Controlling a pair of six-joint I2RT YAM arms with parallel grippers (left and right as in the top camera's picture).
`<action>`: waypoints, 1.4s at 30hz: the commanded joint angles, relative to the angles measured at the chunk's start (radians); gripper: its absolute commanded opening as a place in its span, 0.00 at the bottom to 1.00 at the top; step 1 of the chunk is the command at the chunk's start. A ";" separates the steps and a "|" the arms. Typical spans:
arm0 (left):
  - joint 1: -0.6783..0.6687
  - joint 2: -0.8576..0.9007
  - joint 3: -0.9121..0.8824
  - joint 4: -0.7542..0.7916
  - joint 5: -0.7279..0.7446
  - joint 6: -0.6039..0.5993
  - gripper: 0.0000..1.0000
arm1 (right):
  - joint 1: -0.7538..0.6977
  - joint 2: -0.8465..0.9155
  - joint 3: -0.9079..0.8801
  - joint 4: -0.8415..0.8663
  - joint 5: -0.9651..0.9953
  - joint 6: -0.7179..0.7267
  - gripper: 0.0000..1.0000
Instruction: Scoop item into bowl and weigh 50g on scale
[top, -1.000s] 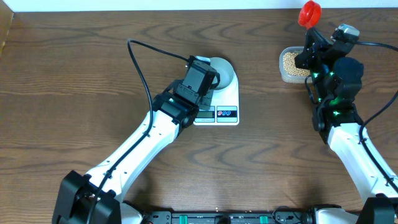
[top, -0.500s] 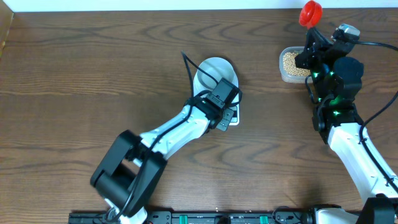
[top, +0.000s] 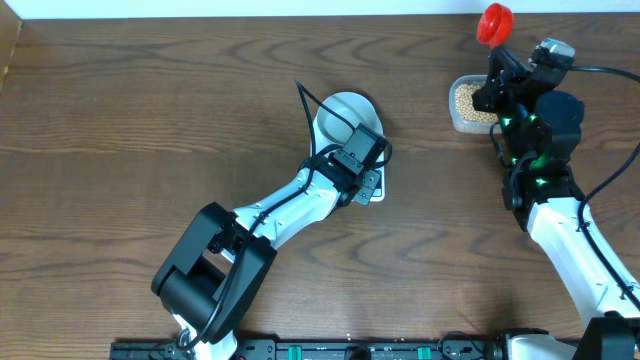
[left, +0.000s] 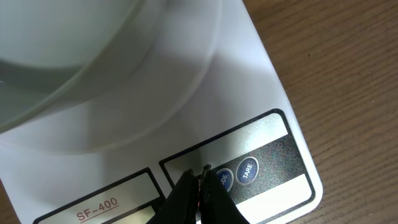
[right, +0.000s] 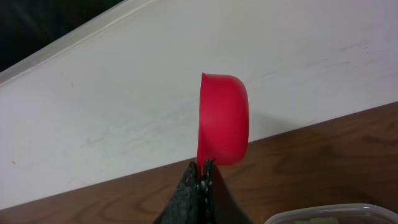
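Tub (top: 470, 122): held beans (top: 467, 98).
Bowl (top: 345, 115): sat on scale (left: 249, 93).
Your left claw (left: 200, 183): pinched together, at buttons (left: 239, 174).
Right claw (right: 202, 171): clamped on red scoop (right: 222, 118).
Hidden: scale's readout.

The worktop (top: 120, 120) is dark brown wood with a strong wavy grain, running the full width of the overhead view up to a pale strip along its far edge. A white scale (left: 249, 99) lies flat on it near the middle, its front panel facing the near edge. Well apart, at the far right, stands a clear tub (top: 452, 105) of tan beans (top: 468, 100).
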 joint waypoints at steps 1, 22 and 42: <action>0.003 -0.002 -0.007 -0.001 -0.016 0.014 0.07 | -0.003 -0.001 0.029 -0.002 -0.004 -0.018 0.01; 0.003 0.009 -0.067 0.042 0.022 0.024 0.07 | -0.002 -0.001 0.029 -0.025 -0.007 -0.017 0.01; 0.003 -0.125 -0.029 0.031 0.021 0.093 0.07 | -0.002 -0.001 0.029 -0.025 -0.032 -0.017 0.01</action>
